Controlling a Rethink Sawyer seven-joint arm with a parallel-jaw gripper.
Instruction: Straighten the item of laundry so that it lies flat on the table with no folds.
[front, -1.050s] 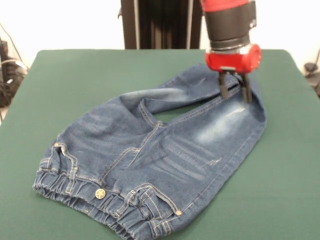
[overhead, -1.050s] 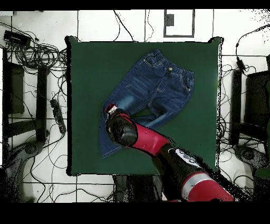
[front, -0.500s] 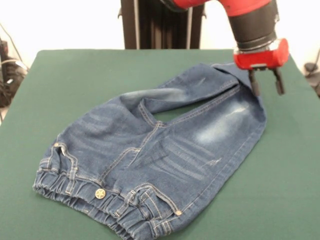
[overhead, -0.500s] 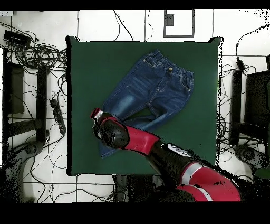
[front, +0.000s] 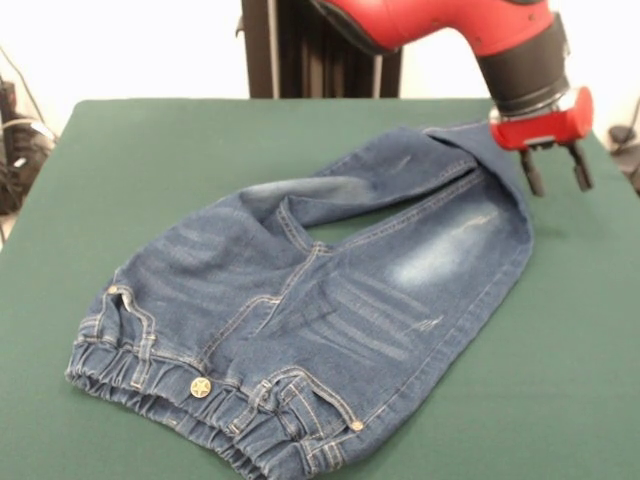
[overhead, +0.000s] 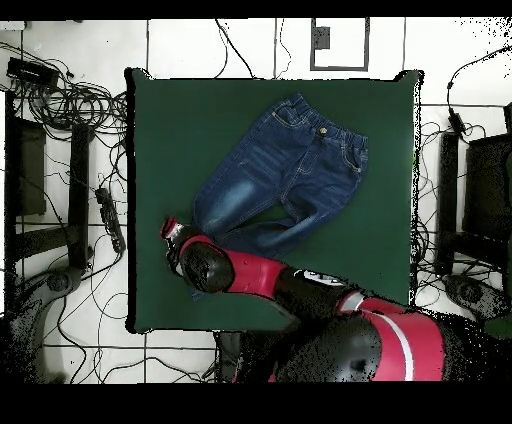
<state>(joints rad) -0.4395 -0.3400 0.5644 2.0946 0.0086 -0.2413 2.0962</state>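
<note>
My arm (front: 440, 25) reaches out low, jaws (front: 553, 172) spread and empty, just beside the jeans' (front: 320, 300) leg edge over bare worktop (front: 560, 340).

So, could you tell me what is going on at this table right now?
A red and black robot arm is working on a small pair of jeans spread on a green table. Its gripper is open and empty, hanging just off the edge of the jeans by the leg ends. The jeans are not flat: one leg bends across toward the other, and the waistband is bunched.
</note>
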